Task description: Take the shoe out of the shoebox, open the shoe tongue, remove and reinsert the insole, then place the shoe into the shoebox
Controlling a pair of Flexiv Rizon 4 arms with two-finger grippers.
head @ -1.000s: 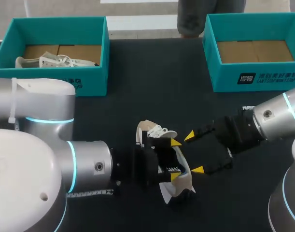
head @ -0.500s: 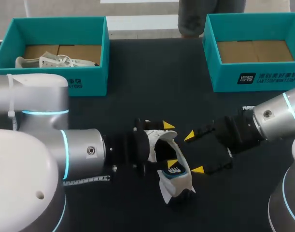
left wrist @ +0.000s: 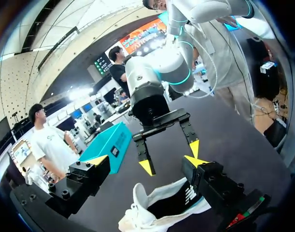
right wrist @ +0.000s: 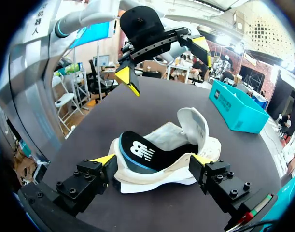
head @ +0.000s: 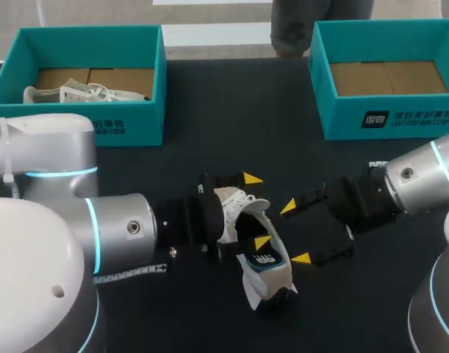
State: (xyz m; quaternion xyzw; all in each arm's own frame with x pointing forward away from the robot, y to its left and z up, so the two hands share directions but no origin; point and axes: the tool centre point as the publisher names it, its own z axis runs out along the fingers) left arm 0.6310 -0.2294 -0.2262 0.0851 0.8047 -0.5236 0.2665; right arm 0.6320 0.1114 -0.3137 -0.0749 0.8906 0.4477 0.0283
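A white sneaker (head: 262, 283) stands upright on the dark table, tongue lifted, with a dark insole (head: 267, 259) bearing a white logo inside it. My left gripper (head: 257, 210) is open, one yellow tip beyond the laces and the other over the shoe's mouth. From the other side my right gripper (head: 295, 232) stands open close to the shoe. In the right wrist view the sneaker (right wrist: 186, 125) lies between my right gripper's (right wrist: 153, 158) open fingers, the left gripper (right wrist: 161, 58) beyond it. In the left wrist view the shoe (left wrist: 142, 212) sits under my left gripper (left wrist: 146, 162).
A teal shoebox (head: 128, 125) at the back left holds another white shoe (head: 84, 94). A second teal shoebox (head: 386, 121) at the back right shows only its cardboard floor. A striped strip (head: 132, 273) lies under my left arm.
My left gripper has drawn back to the left and spread wider, uncovering the shoe's mouth and insole. The right arm has kept still.
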